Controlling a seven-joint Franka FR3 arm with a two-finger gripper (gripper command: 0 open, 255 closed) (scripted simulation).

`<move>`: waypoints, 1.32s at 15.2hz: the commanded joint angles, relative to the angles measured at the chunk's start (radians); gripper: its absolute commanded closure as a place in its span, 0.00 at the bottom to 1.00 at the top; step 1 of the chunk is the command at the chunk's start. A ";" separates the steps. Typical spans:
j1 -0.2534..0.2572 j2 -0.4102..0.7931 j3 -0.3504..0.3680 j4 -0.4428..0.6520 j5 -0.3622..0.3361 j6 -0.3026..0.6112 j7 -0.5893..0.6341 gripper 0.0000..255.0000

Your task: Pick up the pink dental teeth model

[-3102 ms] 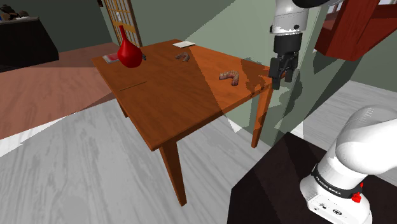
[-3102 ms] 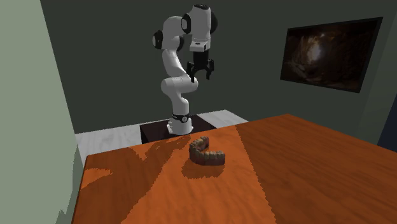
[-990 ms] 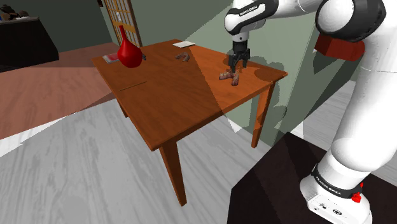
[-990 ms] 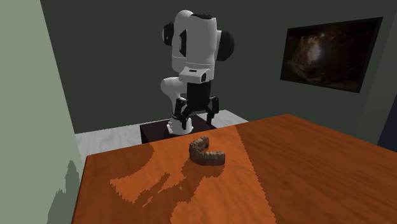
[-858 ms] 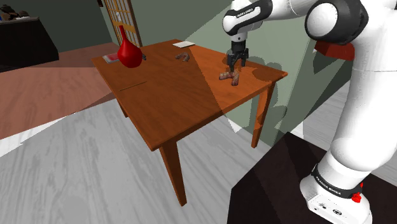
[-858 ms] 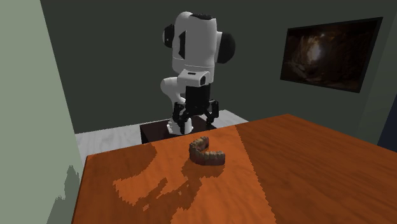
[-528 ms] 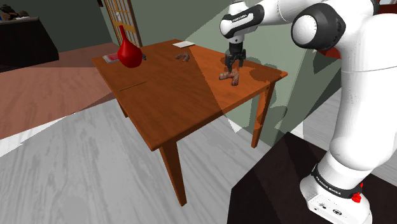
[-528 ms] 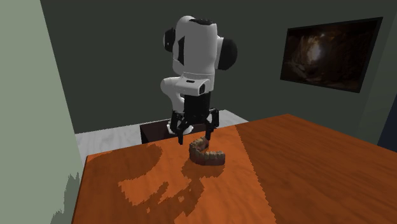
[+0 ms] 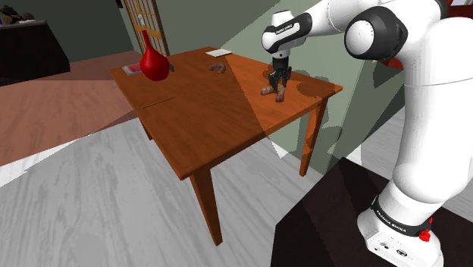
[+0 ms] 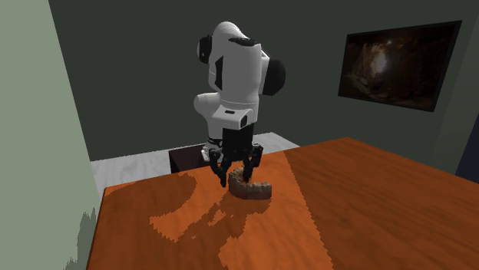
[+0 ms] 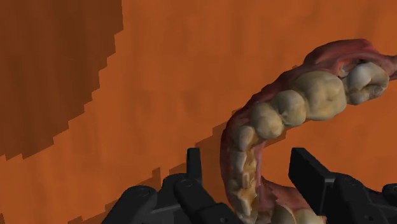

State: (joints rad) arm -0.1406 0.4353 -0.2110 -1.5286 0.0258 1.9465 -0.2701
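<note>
Here, parted fingers (image 11: 311, 174) straddle the curved, knobbly teeth model (image 11: 280, 114).

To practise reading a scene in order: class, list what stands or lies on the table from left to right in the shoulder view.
red vase → small brown object → teeth model

This looks like a room in a home. A brown wooden table (image 9: 189, 129) stands on a pale grey floor (image 9: 98, 205). A red vase (image 9: 154, 65) sits on the table. A dark picture (image 10: 399, 65) hangs on a wall. Other walls are green.
</note>
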 commanded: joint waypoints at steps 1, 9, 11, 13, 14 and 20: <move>0.000 0.001 0.000 0.000 0.000 0.001 0.000 1.00; 0.000 -0.001 0.000 -0.002 0.000 0.002 0.000 1.00; 0.000 -0.007 -0.001 0.016 -0.001 -0.022 0.000 1.00; 0.000 -0.013 -0.002 0.035 -0.002 -0.047 -0.001 1.00; 0.000 -0.014 -0.002 0.045 -0.003 -0.059 -0.001 1.00; -0.002 -0.024 -0.003 0.113 -0.004 -0.135 -0.003 1.00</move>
State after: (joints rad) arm -0.1426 0.4150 -0.2141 -1.4275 0.0220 1.8258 -0.2725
